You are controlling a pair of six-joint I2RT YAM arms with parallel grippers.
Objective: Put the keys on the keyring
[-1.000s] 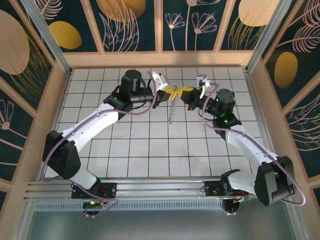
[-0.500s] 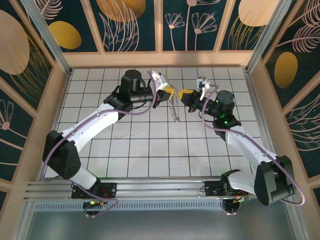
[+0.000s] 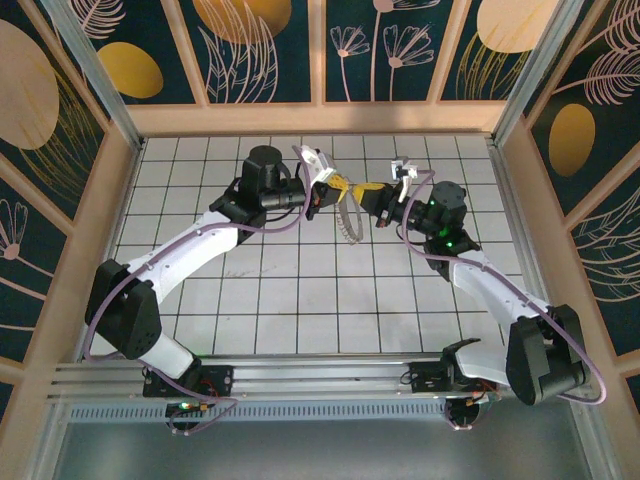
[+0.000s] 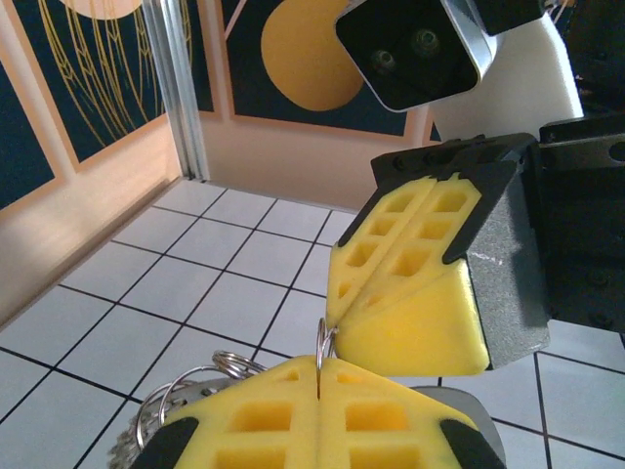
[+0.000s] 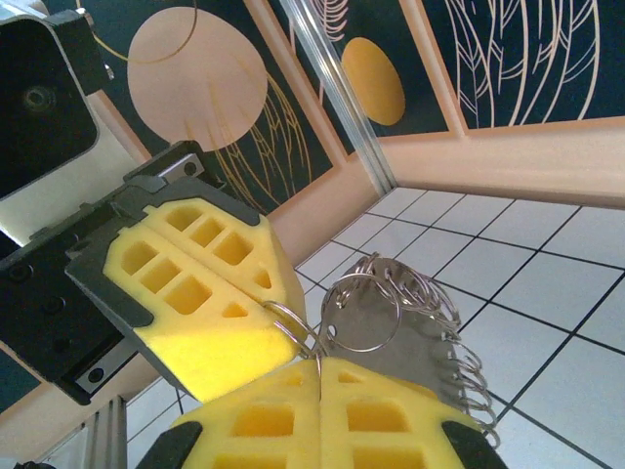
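Left gripper (image 4: 319, 379) and right gripper (image 5: 319, 383) meet tip to tip above the far middle of the white tiled table (image 3: 300, 290), both raised off the surface.

Left gripper: the two yellow honeycomb pads (image 4: 259, 418) are pressed flat together, and a thin silver ring rises out of the seam between them.

Right gripper: its pads (image 5: 391, 425) are likewise pressed together, and in the right wrist view a small ring runs from this seam to the tip of the opposing gripper. Both pairs of fingers are thus clamped on the keyring (image 5: 386, 308).

Keyring: a flat grey band with silver wire rings along its edge. It is pinched at its top between the two grippers, and the loose remainder hangs below them toward the tiles. Whether its lower end touches the surface cannot be told.

Surface: square white tiles with dark grout lines, ringed by a pale wooden border (image 3: 100, 250).

Room: dark blue wall panels (image 3: 270, 50) painted with gold discs and pale leaf outlines stand behind and to either side, with aluminium posts (image 3: 95, 75) at the corners. A metal rail (image 3: 300, 375) at the near edge carries both arm bases.
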